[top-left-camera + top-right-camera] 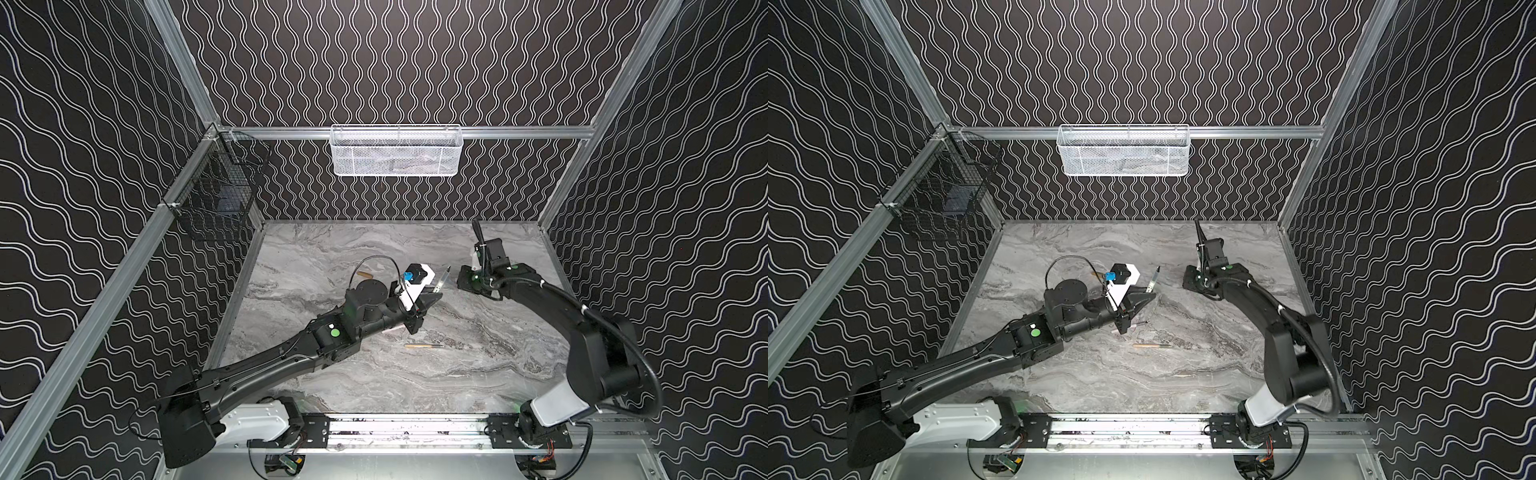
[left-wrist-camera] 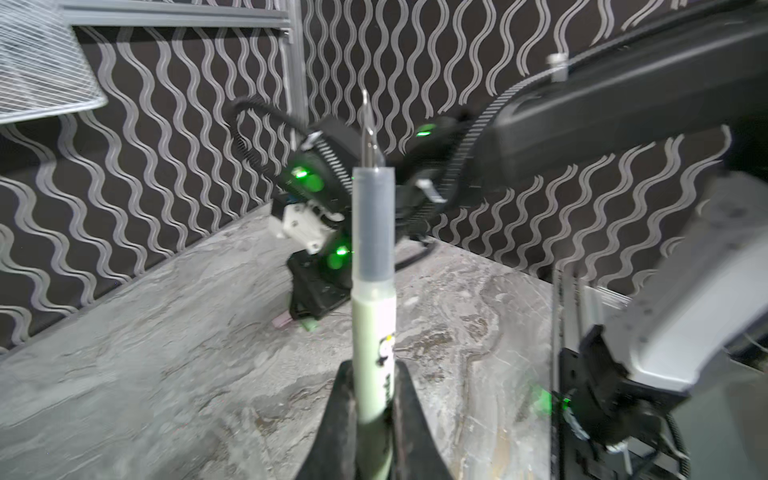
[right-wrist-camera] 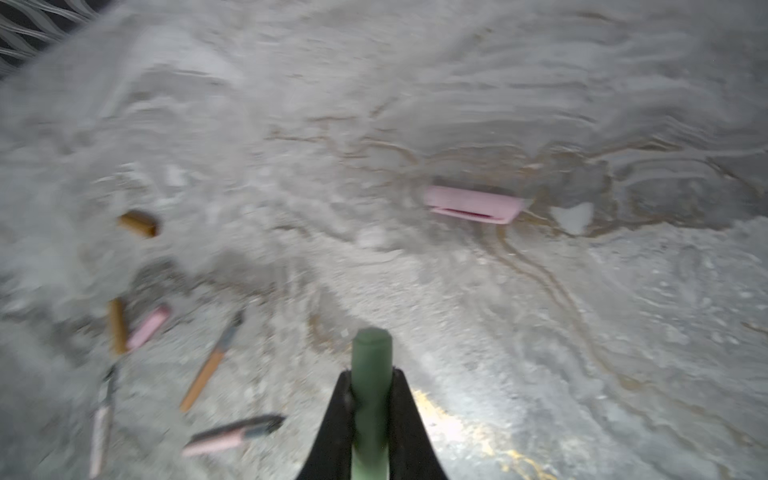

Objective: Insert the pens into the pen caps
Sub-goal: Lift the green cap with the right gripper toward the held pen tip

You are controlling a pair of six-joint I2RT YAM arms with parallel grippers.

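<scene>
My left gripper [image 2: 372, 368] is shut on a pale green pen [image 2: 372, 266], whose dark tip points up and away; both top views show it mid-table [image 1: 441, 279] [image 1: 1152, 282]. My right gripper [image 3: 371, 376] is shut on a green pen cap [image 3: 371, 357] and stands low over the table [image 1: 463, 286], right of the pen. A pink cap [image 3: 473, 204] lies ahead of it. Further off lie two brown caps [image 3: 138, 223] [image 3: 117, 326], a pink cap [image 3: 148, 327], a brown pen [image 3: 212, 365] and two pink pens [image 3: 232, 436] [image 3: 99, 428].
A white mesh basket [image 1: 395, 151] hangs on the back wall and a black wire basket [image 1: 216, 195] on the left wall. A brown pen [image 1: 424, 345] lies on the marble table [image 1: 415, 382] near the middle. The arms' mounting rail [image 1: 407, 430] runs along the front edge.
</scene>
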